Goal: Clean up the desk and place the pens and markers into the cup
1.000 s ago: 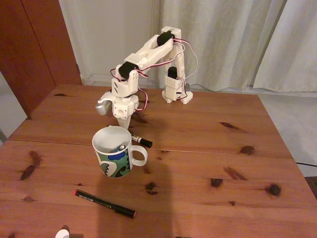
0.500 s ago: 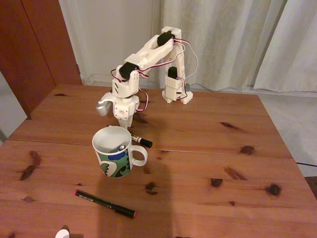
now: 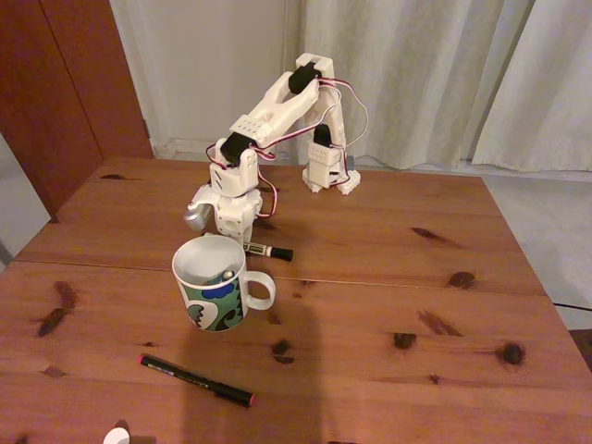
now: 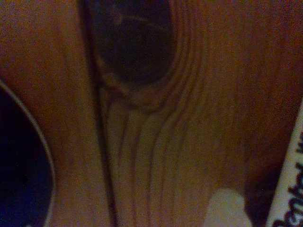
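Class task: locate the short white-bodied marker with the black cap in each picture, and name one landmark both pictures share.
Fixed view: short white-bodied marker with the black cap lies just behind the white patterned mug.
Wrist view: its printed white body runs along the right edge.
Shared landmark: reddish-brown wooden desk.

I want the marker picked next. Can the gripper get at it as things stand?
Probably yes. The gripper is down at the marker behind the cup, and nothing lies over the marker. The cup stands close, so room is tight.
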Action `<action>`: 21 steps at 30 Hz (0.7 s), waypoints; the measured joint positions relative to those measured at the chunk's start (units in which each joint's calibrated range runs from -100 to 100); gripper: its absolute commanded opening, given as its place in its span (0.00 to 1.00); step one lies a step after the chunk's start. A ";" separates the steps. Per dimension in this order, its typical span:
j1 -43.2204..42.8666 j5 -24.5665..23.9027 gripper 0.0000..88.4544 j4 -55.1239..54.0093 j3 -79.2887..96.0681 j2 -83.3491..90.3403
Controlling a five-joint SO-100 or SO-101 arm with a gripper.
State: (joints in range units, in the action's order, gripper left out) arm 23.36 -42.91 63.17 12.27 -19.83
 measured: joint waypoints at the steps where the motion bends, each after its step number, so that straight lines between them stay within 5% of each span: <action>1: 0.00 0.05 0.08 0.00 0.00 0.00; 3: 0.00 0.05 0.00 0.00 0.00 0.00; 21: 0.00 -0.15 0.01 0.50 -1.70 -0.34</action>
State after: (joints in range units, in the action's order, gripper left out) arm 23.36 -43.05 63.67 10.57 -20.17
